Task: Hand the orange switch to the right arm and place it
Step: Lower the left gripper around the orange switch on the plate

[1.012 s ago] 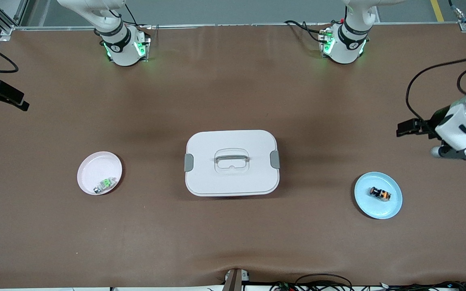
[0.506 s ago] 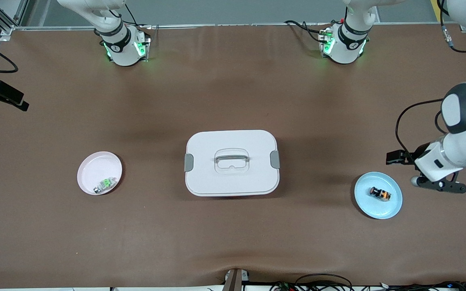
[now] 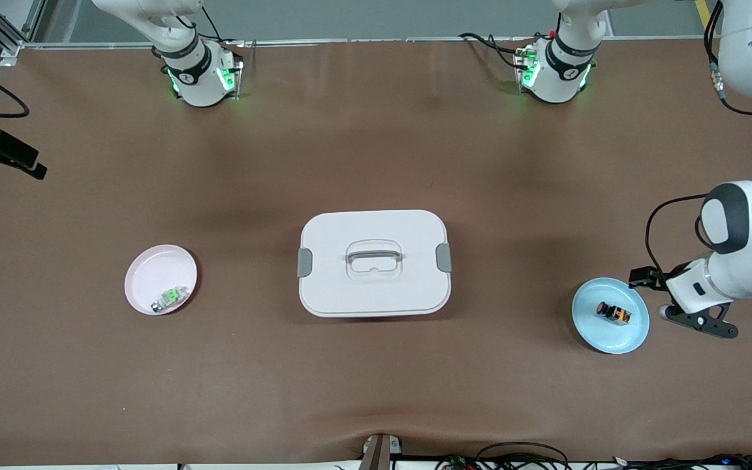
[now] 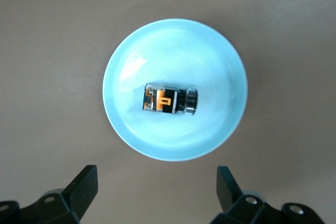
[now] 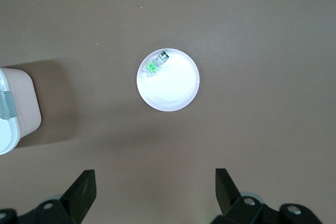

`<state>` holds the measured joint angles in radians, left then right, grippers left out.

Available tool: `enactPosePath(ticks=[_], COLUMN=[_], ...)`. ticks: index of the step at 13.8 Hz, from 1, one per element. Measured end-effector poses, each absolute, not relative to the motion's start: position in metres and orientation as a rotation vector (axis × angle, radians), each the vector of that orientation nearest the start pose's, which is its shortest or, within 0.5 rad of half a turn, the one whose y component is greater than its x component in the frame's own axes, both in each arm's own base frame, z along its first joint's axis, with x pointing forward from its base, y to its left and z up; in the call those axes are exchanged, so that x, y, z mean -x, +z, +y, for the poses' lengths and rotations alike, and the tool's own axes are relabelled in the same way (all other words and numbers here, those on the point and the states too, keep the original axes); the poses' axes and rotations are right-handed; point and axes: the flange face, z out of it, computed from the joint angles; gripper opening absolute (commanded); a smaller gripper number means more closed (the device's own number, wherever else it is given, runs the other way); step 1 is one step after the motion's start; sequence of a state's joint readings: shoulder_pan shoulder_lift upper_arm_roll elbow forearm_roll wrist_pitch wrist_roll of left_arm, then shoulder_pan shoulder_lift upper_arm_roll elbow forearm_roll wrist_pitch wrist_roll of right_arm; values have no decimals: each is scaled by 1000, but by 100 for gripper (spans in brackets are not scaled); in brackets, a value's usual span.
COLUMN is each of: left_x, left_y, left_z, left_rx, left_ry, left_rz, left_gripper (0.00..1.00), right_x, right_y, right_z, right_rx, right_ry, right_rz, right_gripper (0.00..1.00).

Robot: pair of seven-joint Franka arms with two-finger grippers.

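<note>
Overhead and wrist views at the approach stage. We found the small black push-button switch with an orange cap, the orange switch, lying on its side near the middle of a pale blue round plate, which sat toward the left arm's end of the brown table and near its front edge. Over the preceding second the left gripper had swung down from over the table's end edge until it hung just beside the plate's rim; its fingers stood spread wide, with nothing between them. We judge from this that the pick was being lined up but had not begun, so the handover and the placing were both outstanding. The right gripper waited high over the right arm's end of the table, its fingers likewise parted and empty. Beneath it lay a pink round dish holding a small silver-and-green switch. A white lidded rectangular box with grey latches occupied the table's centre.
</note>
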<state>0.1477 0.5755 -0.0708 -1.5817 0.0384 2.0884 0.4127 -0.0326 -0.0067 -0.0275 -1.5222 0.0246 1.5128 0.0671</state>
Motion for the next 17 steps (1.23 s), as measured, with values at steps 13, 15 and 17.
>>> enactPosePath(ticks=[13, 15, 17], left_x=[-717, -719, -723], left_y=[240, 239, 234], left_z=[43, 38, 35], left_rx=[3140, 3113, 3092], left_ry=[80, 56, 13], left_rz=[442, 492, 513], left_gripper=[100, 100, 100], right_x=[-546, -546, -546], right_y=[646, 646, 646], right_z=[-30, -30, -30], right_rx=[3110, 3110, 3110], right_ry=[4, 4, 4], right_rz=[195, 195, 195], right_gripper=[100, 100, 100])
